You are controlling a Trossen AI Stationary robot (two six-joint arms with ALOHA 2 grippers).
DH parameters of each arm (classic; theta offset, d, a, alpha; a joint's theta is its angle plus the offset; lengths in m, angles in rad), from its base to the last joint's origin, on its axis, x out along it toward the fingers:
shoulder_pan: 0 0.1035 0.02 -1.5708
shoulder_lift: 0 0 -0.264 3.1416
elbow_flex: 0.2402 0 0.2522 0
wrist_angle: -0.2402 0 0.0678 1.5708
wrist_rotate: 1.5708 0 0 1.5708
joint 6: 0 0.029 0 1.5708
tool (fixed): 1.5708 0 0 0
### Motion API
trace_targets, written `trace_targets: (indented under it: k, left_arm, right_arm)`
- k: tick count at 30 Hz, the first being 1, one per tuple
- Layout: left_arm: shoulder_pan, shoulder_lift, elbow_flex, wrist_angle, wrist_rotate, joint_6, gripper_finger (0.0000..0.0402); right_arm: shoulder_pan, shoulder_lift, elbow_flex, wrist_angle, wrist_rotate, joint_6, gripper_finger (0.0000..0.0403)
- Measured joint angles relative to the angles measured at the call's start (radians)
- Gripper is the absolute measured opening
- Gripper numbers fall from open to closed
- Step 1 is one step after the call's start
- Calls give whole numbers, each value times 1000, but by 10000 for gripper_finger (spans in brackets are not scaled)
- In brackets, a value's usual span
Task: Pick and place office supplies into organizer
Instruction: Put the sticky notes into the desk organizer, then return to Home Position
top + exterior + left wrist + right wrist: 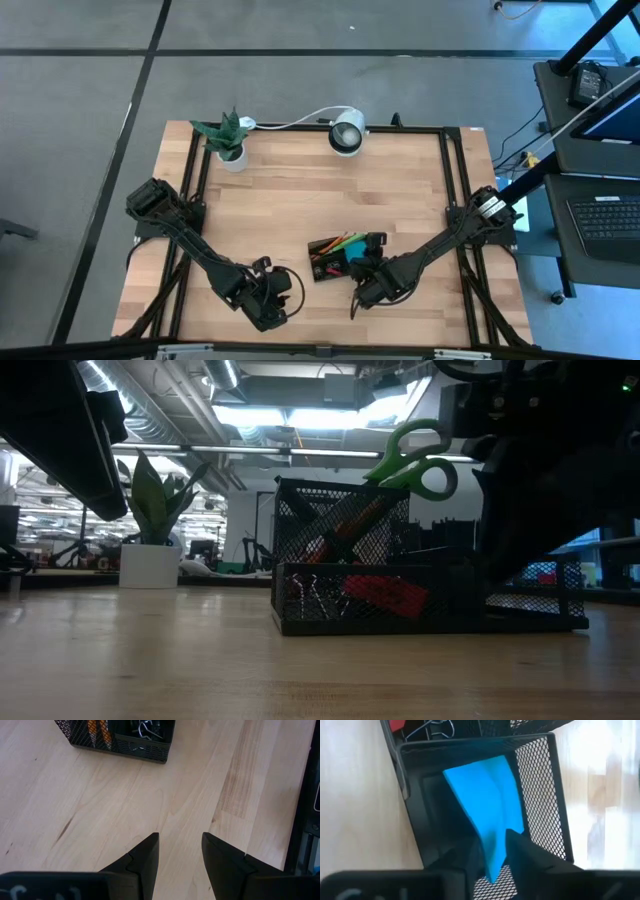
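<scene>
Your right hand [492, 852] sits over the black wire-mesh organizer [540, 780], its two dark fingers [530, 855] on either side of the bright blue square sticky-note pad [487, 800]. The pad leans tilted inside one compartment, and you cannot tell whether the fingers clamp it or merely flank it. In the neighbouring compartments you see green-handled scissors [415, 455], orange pencils [345, 242] and a small red piece [385, 595]. Your left hand [180, 862] hovers over bare wooden tabletop [100, 805] near the organizer, fingers apart and holding nothing. At the tabletop's far edge stand a potted green plant [228, 140] and a white round lamp [347, 133].
</scene>
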Motion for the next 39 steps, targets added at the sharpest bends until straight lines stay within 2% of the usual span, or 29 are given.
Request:
trace_targets:
  k: [5,9,18,23,28,34,39]
  left_arm:
    - [0,0,0,0,0,0,143]
    - [0,0,0,0,0,0,143]
    - [0,0,0,1,17,-6,143]
    - [0,-12,0,2,91,-23,143]
    - [0,-80,0,2,106,-28,143]
    - [16,-214,0,0,190,43,143]
    - [20,-333,0,16,95,185,143]
  right_arm:
    - [0,0,1,0,-4,5,151]
    - [0,0,1,0,-7,34,174]
    - [0,0,1,-1,-151,57,182]
    - [0,0,47,-23,-198,57,182]
    - [0,-2,188,-110,-198,19,182]
    - [2,-3,437,-271,-209,-79,182]
    - [14,-5,646,-338,-209,-189,182]
